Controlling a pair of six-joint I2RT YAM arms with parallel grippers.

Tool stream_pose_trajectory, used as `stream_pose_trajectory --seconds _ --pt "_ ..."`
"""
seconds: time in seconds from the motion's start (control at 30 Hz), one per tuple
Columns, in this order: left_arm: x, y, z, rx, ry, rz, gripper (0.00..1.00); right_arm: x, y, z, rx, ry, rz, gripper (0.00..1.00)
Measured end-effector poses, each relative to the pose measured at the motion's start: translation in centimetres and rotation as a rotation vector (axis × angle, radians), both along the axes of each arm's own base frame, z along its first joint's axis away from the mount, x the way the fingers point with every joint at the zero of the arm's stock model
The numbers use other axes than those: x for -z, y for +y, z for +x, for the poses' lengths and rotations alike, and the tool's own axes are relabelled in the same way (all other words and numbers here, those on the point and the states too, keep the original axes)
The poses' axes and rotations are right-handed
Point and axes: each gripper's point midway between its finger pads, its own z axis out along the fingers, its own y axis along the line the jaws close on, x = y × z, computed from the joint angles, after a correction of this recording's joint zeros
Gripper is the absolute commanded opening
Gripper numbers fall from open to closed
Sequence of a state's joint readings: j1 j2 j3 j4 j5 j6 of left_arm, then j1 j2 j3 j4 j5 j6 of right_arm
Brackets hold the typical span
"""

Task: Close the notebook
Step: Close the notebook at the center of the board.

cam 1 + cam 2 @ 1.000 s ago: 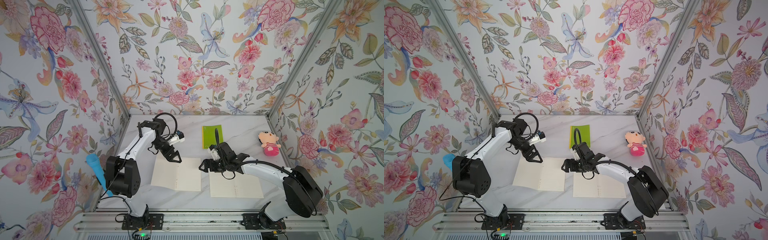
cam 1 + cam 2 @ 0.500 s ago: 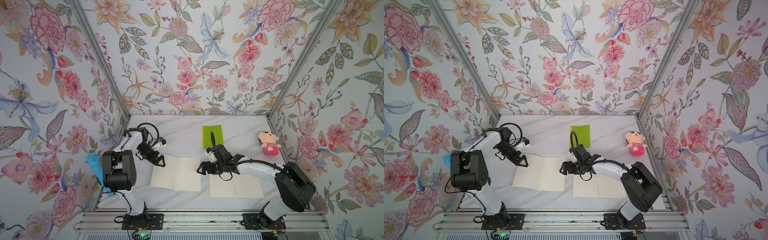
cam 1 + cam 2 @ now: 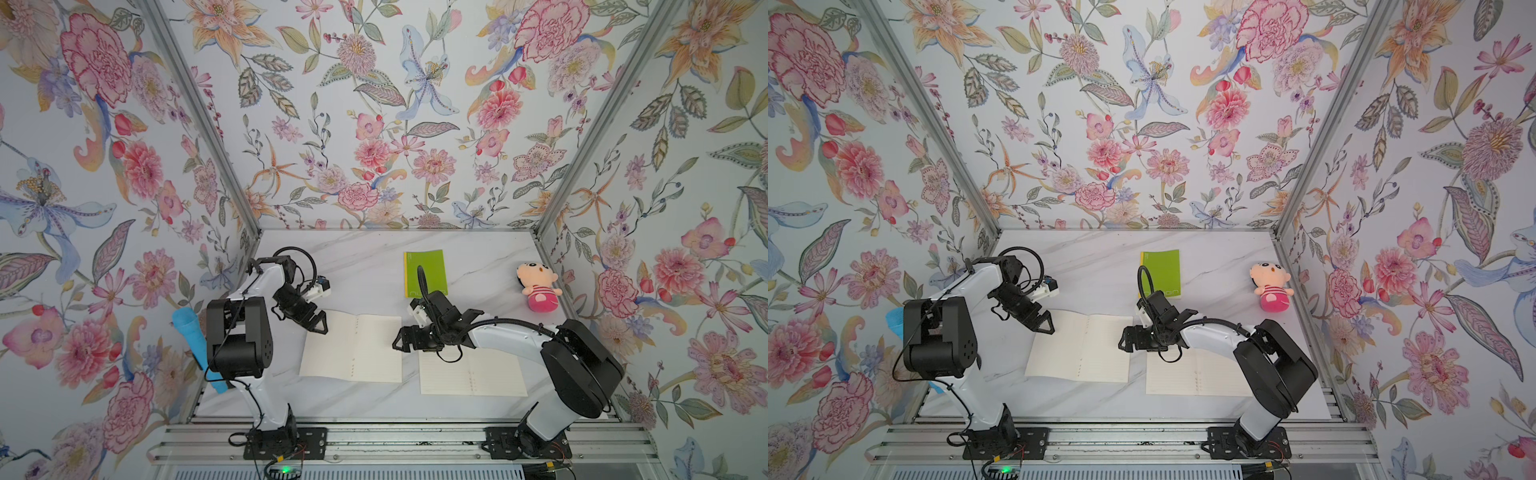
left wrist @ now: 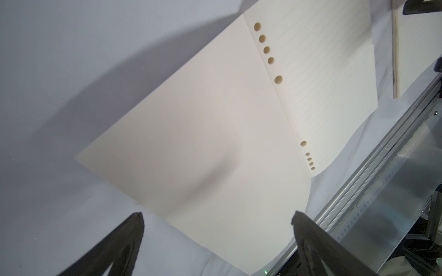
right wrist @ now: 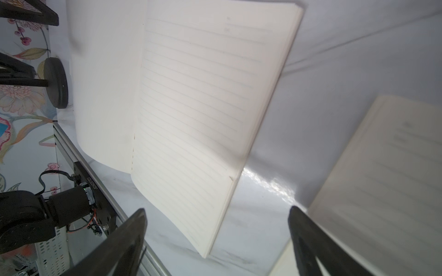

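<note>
Nothing of the closing is done yet. The notebook [image 3: 351, 347] lies flat and fully open on the tabletop [image 3: 361, 262], both pages facing up. The left pincer [image 3: 318, 327] hangs low at the notebook's far left corner, its jaws spread wide and empty. In the left wrist view the blank page lies straight ahead of the tips. The right pincer [image 3: 402, 341] sits just beside the notebook's opposite edge, its jaws also parted with nothing between them, and the lined page stretches away in front of it. Whether either pincer actually touches paper is hard to say from these views; both seem to be just clear of it.

Since both pincers point at this notebook, I take it to be the task's thing. A second notebook [image 3: 471, 374] also lies open, under the right arm and just behind the right pincer. A green notebook [image 3: 426, 272] lies closed on that pincer's far side, toward the back wall.

The whole job is left: 1 tip has to get under a page edge, lift that half, swing it over the spine and lay it flat on the other. The thin, limp paper will probably bend rather than pivot cleanly.
</note>
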State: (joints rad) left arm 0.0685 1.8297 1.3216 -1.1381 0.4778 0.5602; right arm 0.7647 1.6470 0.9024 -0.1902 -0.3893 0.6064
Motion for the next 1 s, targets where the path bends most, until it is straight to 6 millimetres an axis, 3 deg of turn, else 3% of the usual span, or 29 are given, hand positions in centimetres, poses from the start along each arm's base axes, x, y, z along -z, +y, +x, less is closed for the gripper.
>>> stream_pose_trajectory --seconds 0.2,0.57,0.77,0.9,1.0 --pt "1.2 0.9 -0.3 -0.024 0.011 0.014 1.00 -0.4 0.4 0.3 -0.003 -0.006 0.011 0.92" --pt "2.4 -0.6 -1.8 0.002 0.103 -0.086 1.00 -0.1 0.6 0.4 -0.006 0.003 0.010 0.92" --pt "-0.4 -2.7 -1.6 0.043 0.092 -0.162 1.00 -0.1 0.6 0.4 -0.006 0.003 0.010 0.92" --pt "-4.3 -5.2 -0.8 0.109 -0.007 -0.181 1.00 -0.1 0.6 0.4 -0.006 0.003 0.010 0.92" --pt "-7.0 -7.8 -1.3 0.177 -0.073 -0.194 1.00 -0.1 0.6 0.4 -0.006 0.003 0.010 0.92"
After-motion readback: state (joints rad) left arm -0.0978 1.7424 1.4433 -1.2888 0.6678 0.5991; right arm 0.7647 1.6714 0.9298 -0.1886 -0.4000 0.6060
